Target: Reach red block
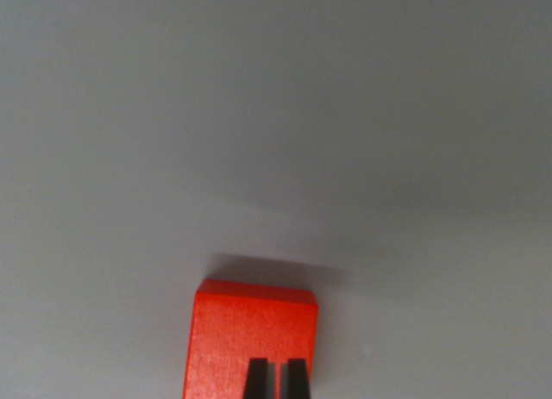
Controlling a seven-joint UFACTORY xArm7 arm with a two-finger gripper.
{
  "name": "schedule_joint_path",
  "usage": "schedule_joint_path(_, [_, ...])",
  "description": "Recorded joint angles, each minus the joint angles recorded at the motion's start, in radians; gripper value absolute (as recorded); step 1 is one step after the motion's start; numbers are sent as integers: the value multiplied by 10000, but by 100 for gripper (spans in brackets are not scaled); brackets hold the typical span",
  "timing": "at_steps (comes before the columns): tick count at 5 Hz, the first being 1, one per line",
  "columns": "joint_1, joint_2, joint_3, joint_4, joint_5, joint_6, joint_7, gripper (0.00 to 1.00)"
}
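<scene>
Item: red block, on grey table, at 6 o'clock of wrist view, cut by bottom edge. Tool: two dark fingertips at 6 o'clock, overlapping block's lower part w/ narrow gap btwn them; tips nearly together, not seen clamped on anything. Contact w/ block: can't tell. Block's far edge faces 12 o'clock, shadow just beyond. Bare table from 9 through 12 to 3 o'clock.
</scene>
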Motion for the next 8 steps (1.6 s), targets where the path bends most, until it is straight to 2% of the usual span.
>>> schedule_joint_path(1, [13,156,4,-164,-6,-318,10,0])
schedule_joint_path(2, [13,156,4,-164,-6,-318,10,0])
schedule_joint_path(3, [24,285,8,-300,-12,-580,18,0])
schedule_joint_path(4, [24,285,8,-300,-12,-580,18,0])
schedule_joint_path(5, [34,397,11,-417,-16,-807,25,0])
schedule_joint_path(8, [41,480,13,-504,-20,-976,31,0])
